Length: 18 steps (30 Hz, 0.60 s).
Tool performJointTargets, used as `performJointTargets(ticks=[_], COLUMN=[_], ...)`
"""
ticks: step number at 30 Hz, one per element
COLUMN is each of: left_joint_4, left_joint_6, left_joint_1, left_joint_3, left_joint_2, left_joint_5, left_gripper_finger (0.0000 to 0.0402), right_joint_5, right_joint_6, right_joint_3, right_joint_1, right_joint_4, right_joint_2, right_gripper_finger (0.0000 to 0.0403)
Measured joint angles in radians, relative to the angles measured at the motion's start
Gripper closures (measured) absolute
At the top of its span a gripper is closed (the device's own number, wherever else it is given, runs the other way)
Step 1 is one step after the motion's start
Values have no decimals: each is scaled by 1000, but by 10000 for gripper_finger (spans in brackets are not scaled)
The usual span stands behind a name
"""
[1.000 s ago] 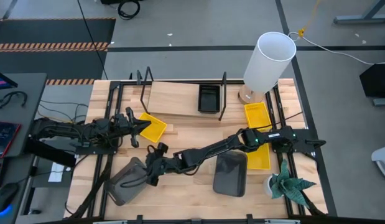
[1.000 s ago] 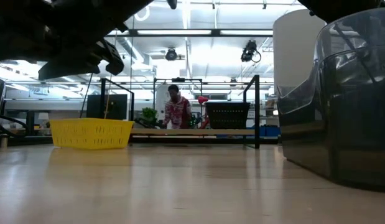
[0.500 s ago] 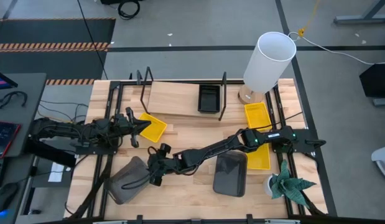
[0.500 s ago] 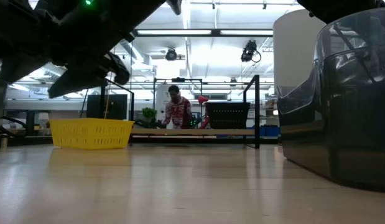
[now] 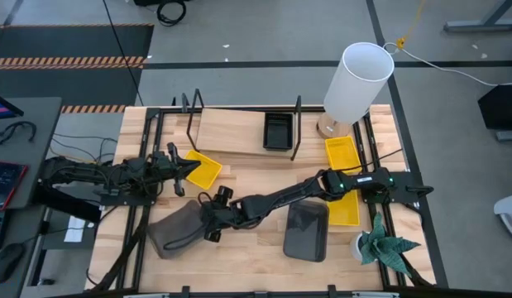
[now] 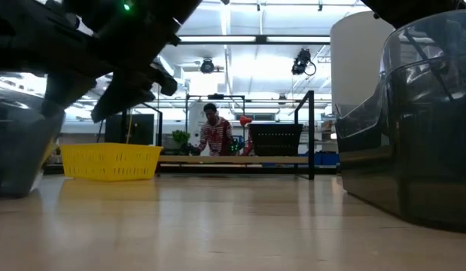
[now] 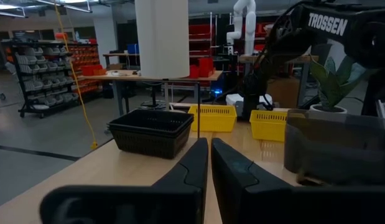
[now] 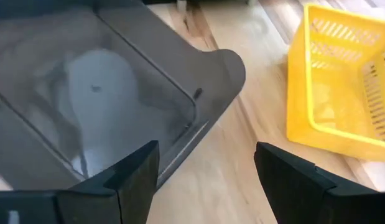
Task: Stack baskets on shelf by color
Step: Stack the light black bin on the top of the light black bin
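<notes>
The only readable text is showing in the left wrist view, where the white capital letters "TROSSEN" are standing on the dark housing of the other arm [image 7: 341,28] reaching across the table. No other word, number, label or sign is coming through legibly in the high, low or right wrist views.
</notes>
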Motion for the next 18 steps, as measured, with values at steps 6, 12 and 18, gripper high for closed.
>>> performJointTargets(ticks=[6,12,18], left_joint_4=[-1,-3,-2], left_joint_6=[0,0,0], left_joint_1=[0,0,0], left_joint_3=[0,0,0], left_joint_2=[0,0,0], left_joint_5=[0,0,0], left_gripper_finger=[368,368,376], right_joint_5=[10,21,45], right_joint_6=[0,16,15], right_joint_3=[-2,-2,-2], right_joint_1=[-6,-14,-30], right_joint_4=[-129,-249,-394], right_joint_2=[-24,-53,-65], right_gripper_finger=[135,135,135])
